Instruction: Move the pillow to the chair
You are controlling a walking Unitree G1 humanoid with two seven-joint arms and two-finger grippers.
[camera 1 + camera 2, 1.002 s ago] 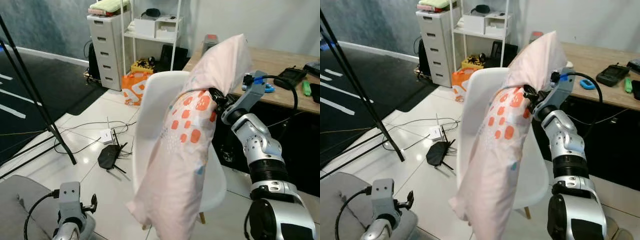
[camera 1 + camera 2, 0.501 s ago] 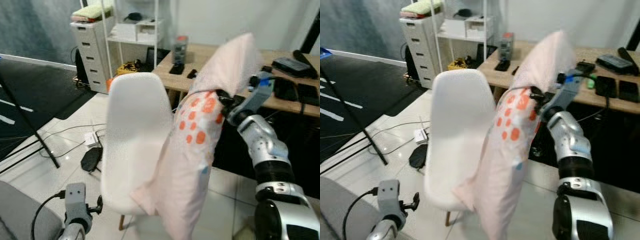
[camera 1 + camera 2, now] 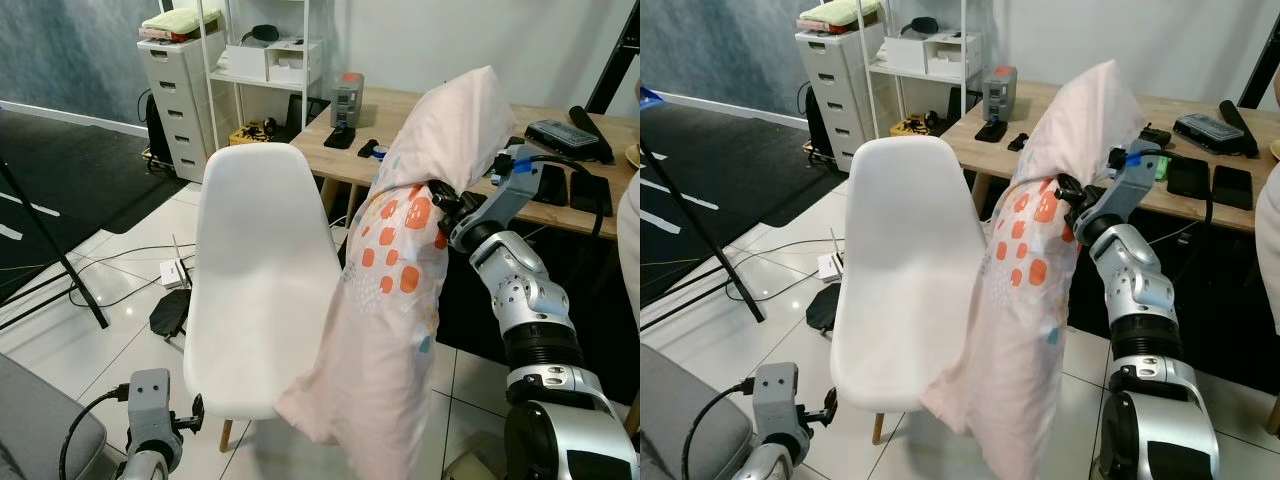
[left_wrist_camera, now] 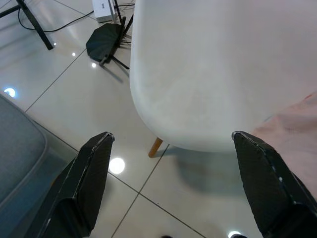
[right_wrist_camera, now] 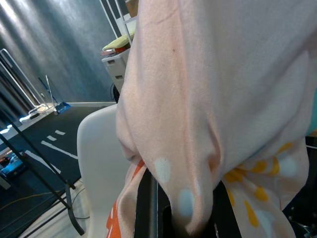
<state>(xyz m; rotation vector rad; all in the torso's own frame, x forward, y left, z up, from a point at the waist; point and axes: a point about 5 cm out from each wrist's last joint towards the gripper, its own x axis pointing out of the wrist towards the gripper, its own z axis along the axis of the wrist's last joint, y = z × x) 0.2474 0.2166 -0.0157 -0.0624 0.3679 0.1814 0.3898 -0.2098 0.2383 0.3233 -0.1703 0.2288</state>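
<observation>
White floor tiles surround the white plastic chair (image 3: 262, 280); right gripper (image 3: 440, 196), clamped on the pink dotted pillow (image 3: 400, 290), should lower it onto the seat; left gripper (image 4: 173, 183) hangs open.

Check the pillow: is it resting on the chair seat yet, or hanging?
Hanging. The right gripper pinches the pillow in its upper part; its lower end droops past the seat edge of the chair.

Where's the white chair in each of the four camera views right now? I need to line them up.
Left eye: white chair left of centre, beside the pillow.
Right eye: chair left of centre.
Left wrist: chair seat, beyond the open left gripper.
Right wrist: chair back behind the pillow gripped by the right gripper.
Shared landmark: the pillow.
</observation>
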